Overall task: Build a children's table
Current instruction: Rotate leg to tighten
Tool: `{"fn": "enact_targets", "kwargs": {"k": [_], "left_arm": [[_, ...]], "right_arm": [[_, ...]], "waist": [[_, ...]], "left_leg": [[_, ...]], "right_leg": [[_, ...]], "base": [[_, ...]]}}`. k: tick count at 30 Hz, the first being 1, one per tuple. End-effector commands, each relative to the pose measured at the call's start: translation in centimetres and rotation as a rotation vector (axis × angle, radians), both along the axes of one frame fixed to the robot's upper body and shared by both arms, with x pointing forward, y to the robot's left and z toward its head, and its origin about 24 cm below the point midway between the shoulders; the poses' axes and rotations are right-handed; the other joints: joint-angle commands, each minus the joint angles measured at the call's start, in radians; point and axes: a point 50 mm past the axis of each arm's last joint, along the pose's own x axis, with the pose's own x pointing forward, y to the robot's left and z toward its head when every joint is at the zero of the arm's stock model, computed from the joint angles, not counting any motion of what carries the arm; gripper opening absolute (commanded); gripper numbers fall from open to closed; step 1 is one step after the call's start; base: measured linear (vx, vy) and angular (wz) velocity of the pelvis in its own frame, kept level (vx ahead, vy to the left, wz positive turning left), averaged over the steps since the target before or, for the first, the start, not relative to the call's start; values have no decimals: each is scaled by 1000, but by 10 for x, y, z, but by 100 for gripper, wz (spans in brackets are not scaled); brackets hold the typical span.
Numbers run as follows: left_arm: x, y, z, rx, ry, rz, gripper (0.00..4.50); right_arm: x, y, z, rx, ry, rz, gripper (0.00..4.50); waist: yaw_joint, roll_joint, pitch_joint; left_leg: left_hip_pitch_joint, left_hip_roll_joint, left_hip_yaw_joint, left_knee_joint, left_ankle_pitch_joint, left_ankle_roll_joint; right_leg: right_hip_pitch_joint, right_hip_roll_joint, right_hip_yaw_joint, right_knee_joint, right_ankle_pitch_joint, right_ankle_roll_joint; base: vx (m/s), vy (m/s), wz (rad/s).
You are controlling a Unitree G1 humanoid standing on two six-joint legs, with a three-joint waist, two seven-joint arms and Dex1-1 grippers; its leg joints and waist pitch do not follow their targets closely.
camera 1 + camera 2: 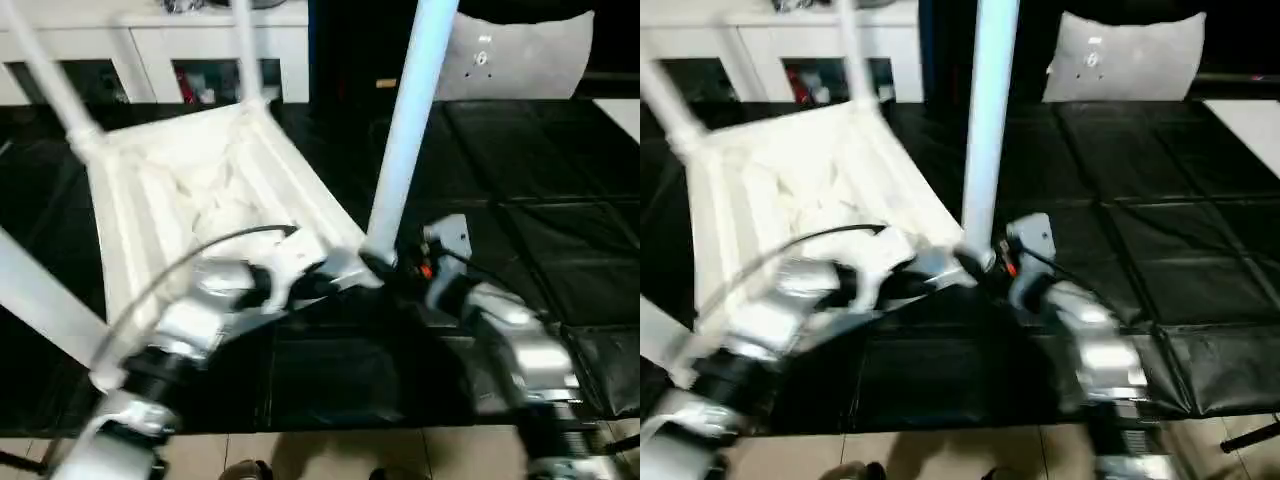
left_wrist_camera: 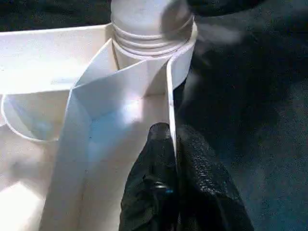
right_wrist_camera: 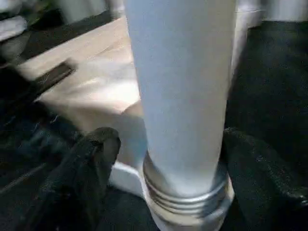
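Black mat [image 1: 560, 250], ribbed white table [image 1: 200, 190]

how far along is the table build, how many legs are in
Mostly done. The table top lies upside down with three legs already standing in corner sockets. In hand: the fourth leg sits in the near corner socket, threads still showing, with the right gripper open around its base while the left gripper pinches the top's rim. Left: seat that leg fully, then flip the table upright.
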Motion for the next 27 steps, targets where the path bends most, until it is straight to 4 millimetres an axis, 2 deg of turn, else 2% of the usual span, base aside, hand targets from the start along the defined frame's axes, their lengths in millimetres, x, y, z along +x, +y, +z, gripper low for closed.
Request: {"fn": "enact_targets", "kwargs": {"k": [1,2,5,6,9,12,15,19,21,24,27], "left_arm": [[-6,-8,6,-15,-10,-147,0],[-9,-3,6,-20,23,-215,0],[-13,2,5,-2,62,-305,0],[-14,3,4,8,69,-332,0],[-16,6,2,26,91,-397,0],[-16,6,2,42,91,-430,0],[-15,6,3,48,90,-465,0],[-16,6,3,60,98,-502,0],[-16,7,3,62,98,-507,0],[-16,7,2,67,96,-510,0],[-15,9,1,68,97,-511,0]], "right_arm": [[-4,3,6,3,-18,111,400],[-8,-4,9,-15,-15,203,400],[-12,-9,13,-35,-6,326,400],[-13,-10,14,-37,6,366,400],[-16,-11,16,-43,31,462,400],[-17,-9,16,-47,52,526,367],[-17,-8,17,-48,74,587,332],[-15,-8,16,-61,104,636,301],[-15,-9,16,-68,118,654,279],[-16,-10,15,-77,134,670,267],[-17,-12,14,-83,152,688,231]], "waist": [[3,1,-74],[10,1,-74],[23,1,-74],[35,1,-73],[41,-1,-71],[48,-2,-69],[53,-4,-69],[54,-6,-72],[57,-10,-74],[59,-11,-76],[64,-11,-77]], "left_leg": [[25,43,-6,-51,-187,89],[26,44,-7,-52,-203,80],[27,48,-6,-52,-215,66],[30,49,-4,-52,-232,62],[28,49,-4,-52,-260,46],[29,50,-5,-54,-302,23],[33,51,-5,-54,-316,11],[29,51,-7,-54,-298,10],[28,51,-6,-51,-276,18],[27,50,-5,-48,-246,30],[25,50,-4,-46,-231,39]], "right_leg": [[53,-51,40,-57,-39,-279],[53,-52,39,-59,-70,-275],[51,-49,38,-55,-85,-272],[47,-51,39,-57,-100,-272],[46,-54,40,-58,-148,-264],[42,-58,42,-63,-221,-248],[38,-58,43,-64,-250,-242],[41,-60,41,-60,-233,-245],[43,-59,41,-56,-206,-249],[44,-58,40,-53,-170,-257],[45,-58,40,-51,-154,-261]], "base": [[0,0,0],[0,0,0],[0,0,0],[0,0,0],[0,0,0],[0,0,0],[0,0,0],[0,0,0],[0,0,0],[0,0,0],[0,0,0]]}}
